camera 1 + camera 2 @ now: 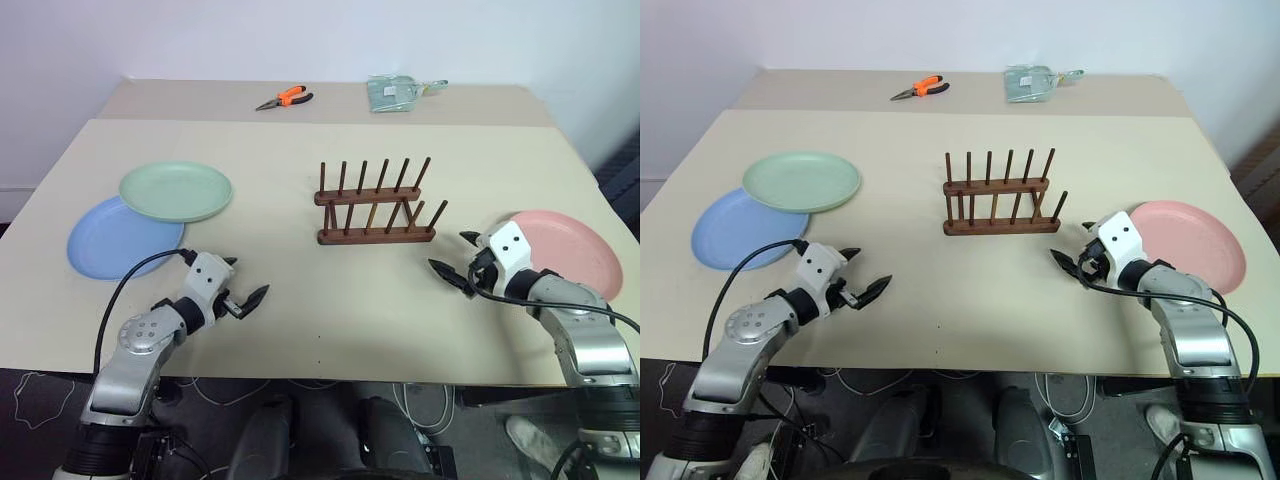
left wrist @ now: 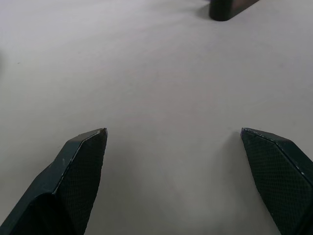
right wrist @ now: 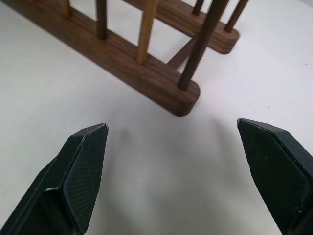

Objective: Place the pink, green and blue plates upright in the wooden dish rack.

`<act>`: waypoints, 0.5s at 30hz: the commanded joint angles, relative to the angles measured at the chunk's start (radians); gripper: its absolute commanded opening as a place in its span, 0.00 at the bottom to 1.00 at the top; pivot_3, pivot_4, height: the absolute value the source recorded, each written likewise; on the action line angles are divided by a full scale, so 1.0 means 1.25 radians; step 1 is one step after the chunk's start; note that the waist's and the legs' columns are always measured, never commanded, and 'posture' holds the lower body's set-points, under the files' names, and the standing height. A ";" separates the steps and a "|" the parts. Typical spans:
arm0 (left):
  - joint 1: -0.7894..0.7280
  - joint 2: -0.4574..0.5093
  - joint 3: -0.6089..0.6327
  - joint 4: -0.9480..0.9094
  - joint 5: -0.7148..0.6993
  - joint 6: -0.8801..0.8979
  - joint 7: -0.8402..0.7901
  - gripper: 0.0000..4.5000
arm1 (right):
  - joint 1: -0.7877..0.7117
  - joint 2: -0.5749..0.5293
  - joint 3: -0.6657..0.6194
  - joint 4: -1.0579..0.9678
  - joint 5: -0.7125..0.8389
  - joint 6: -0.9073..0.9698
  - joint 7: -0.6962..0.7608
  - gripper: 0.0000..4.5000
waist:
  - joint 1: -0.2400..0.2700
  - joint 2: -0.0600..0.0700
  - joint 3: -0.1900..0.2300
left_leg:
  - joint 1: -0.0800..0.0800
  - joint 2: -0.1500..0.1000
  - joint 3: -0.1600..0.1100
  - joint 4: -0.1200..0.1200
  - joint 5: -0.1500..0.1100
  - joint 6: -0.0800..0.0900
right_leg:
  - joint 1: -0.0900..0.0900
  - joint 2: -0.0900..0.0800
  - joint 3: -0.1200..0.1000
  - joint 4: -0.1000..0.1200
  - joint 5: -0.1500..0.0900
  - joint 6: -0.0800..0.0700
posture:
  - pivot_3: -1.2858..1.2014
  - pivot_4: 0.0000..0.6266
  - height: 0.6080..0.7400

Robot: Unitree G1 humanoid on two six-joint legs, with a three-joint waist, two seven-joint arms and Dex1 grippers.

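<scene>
The wooden dish rack (image 1: 375,205) stands empty in the middle of the table, its pegs upright. To the left lies the green plate (image 1: 176,191), flat, overlapping the far edge of the blue plate (image 1: 115,240). At the right edge the pink plate (image 1: 570,250) lies flat. My left gripper (image 1: 248,277) hovers open over bare table to the right of the blue plate, holding nothing. My right gripper (image 1: 448,250) is open and empty between the pink plate and the rack's near right end (image 3: 146,73), pointing toward that end.
Orange-handled pliers (image 1: 285,98) and a clear plastic packet (image 1: 395,93) lie on the far table section. The table's front edge (image 1: 320,378) runs beneath both arms. Cables trail from both wrists.
</scene>
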 commanded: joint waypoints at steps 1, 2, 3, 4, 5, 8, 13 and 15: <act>-0.013 0.004 0.001 -0.022 0.002 -0.006 0.003 1.00 | -0.028 0.008 -0.007 -0.006 -0.010 -0.023 -0.024 0.96 | 0.000 0.000 0.000 | 0.000 0.000 0.000 0.000 0.000 0.000 | 0.000 0.000 0.000 0.000 0.000 0.000 | 0.52 0.24 0.98; -0.013 0.003 0.001 -0.021 0.002 -0.007 0.004 1.00 | -0.031 0.011 -0.005 -0.003 -0.013 -0.026 -0.029 0.96 | 0.000 0.000 0.000 | 0.000 0.000 0.000 0.000 0.000 0.000 | 0.000 0.000 0.000 0.000 0.000 0.000 | 0.52 0.24 0.98; -0.013 0.002 0.001 -0.021 0.002 -0.007 0.005 1.00 | -0.033 0.014 -0.004 -0.001 -0.015 -0.028 -0.032 0.96 | 0.000 0.000 0.000 | 0.000 0.000 0.000 0.000 0.000 0.000 | 0.000 0.000 0.000 0.000 0.000 0.000 | 0.52 0.24 0.98; -0.014 0.002 0.001 -0.021 0.003 -0.008 0.005 1.00 | -0.034 0.015 -0.002 0.001 -0.017 -0.030 -0.034 0.96 | 0.000 0.000 0.000 | 0.000 0.000 0.000 0.000 0.000 0.000 | 0.000 0.000 0.000 0.000 0.000 0.000 | 0.52 0.24 0.98; -0.016 0.002 0.000 -0.020 0.003 -0.008 0.004 1.00 | -0.035 0.017 -0.001 0.003 -0.018 -0.033 -0.036 0.96 | 0.001 0.000 0.000 | 0.000 0.000 0.000 0.000 0.000 0.000 | 0.000 0.000 0.000 0.000 0.000 0.000 | 0.52 0.24 0.98; -0.029 0.002 -0.004 -0.005 0.006 -0.015 0.000 1.00 | -0.035 0.022 0.001 0.002 -0.020 -0.033 -0.042 0.96 | 0.001 0.000 0.000 | 0.000 0.000 0.000 0.000 0.000 0.000 | 0.000 0.000 0.000 0.000 0.000 0.000 | 0.52 0.24 0.98; -0.062 0.007 -0.011 0.032 0.011 -0.029 -0.015 1.00 | -0.009 0.029 -0.011 -0.026 -0.021 -0.030 -0.059 0.96 | 0.001 0.000 0.000 | 0.000 0.000 0.000 0.000 0.000 0.000 | 0.000 0.001 0.000 0.000 0.000 0.000 | 0.52 0.24 0.98; -0.075 0.007 -0.014 0.042 0.012 -0.032 -0.018 1.00 | -0.003 0.029 -0.015 -0.032 -0.023 -0.032 -0.069 0.96 | 0.001 0.000 0.000 | 0.000 0.000 0.000 0.000 0.000 0.000 | 0.000 0.001 0.000 0.000 0.000 0.000 | 0.52 0.24 0.98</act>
